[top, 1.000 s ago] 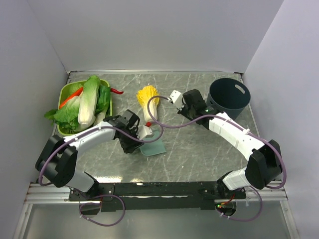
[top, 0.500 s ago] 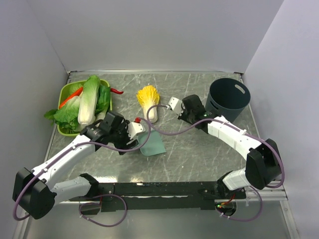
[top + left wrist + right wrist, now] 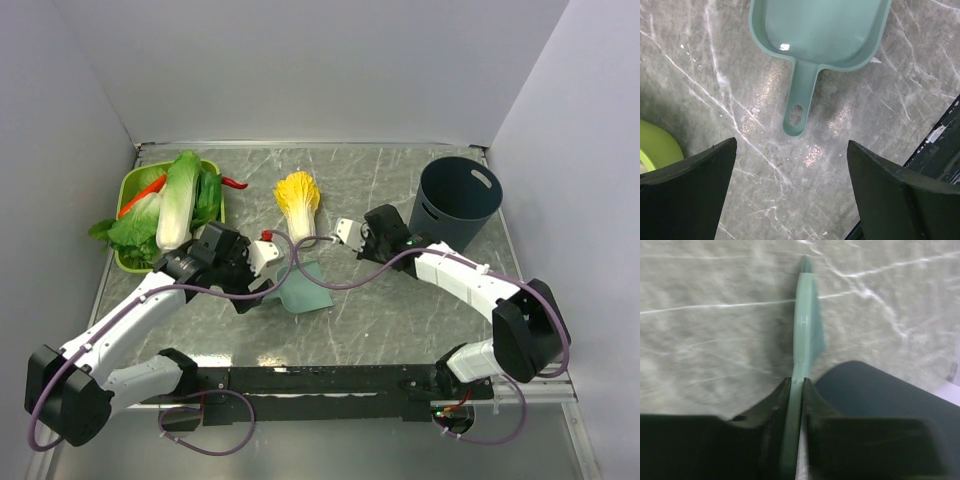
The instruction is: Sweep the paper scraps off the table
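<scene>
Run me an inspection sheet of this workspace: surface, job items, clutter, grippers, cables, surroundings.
Surface: veined marble table, no damage seen.
Job's things: paper scraps, nothing seen; teal dustpan lies flat, empty.
Clutter: green basket of cabbages, cabbage half, dark bucket.
Grippers: left gripper open above the dustpan handle; right gripper shut on thin teal tool.
Cables: purple cables loop along both arms.
Surroundings: plain lavender walls.

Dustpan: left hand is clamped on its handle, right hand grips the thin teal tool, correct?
No: the left wrist view shows the left hand open above the dustpan, handle untouched. The right hand does grip the thin teal tool.
</scene>
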Controlling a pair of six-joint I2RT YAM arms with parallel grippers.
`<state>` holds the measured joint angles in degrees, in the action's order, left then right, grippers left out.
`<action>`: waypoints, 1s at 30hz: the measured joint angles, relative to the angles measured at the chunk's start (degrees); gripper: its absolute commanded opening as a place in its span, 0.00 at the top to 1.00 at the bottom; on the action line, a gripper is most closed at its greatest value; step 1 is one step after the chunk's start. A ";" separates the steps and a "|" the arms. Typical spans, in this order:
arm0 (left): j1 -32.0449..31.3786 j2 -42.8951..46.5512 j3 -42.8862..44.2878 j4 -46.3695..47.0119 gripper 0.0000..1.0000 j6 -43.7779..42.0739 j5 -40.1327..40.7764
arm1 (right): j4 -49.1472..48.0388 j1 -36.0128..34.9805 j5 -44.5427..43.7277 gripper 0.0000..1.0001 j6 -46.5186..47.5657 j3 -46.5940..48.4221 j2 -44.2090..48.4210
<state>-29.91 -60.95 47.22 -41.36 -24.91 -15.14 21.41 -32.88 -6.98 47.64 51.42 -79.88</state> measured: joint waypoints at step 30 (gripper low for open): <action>14.88 -5.07 15.43 8.81 0.04 14.34 0.79 | 30.21 -0.61 13.27 0.00 -26.27 23.87 13.11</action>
<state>-15.03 -66.02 62.65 -32.56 -10.57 -14.35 51.62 -33.50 6.28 21.37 75.29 -66.76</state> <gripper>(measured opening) 0.967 0.997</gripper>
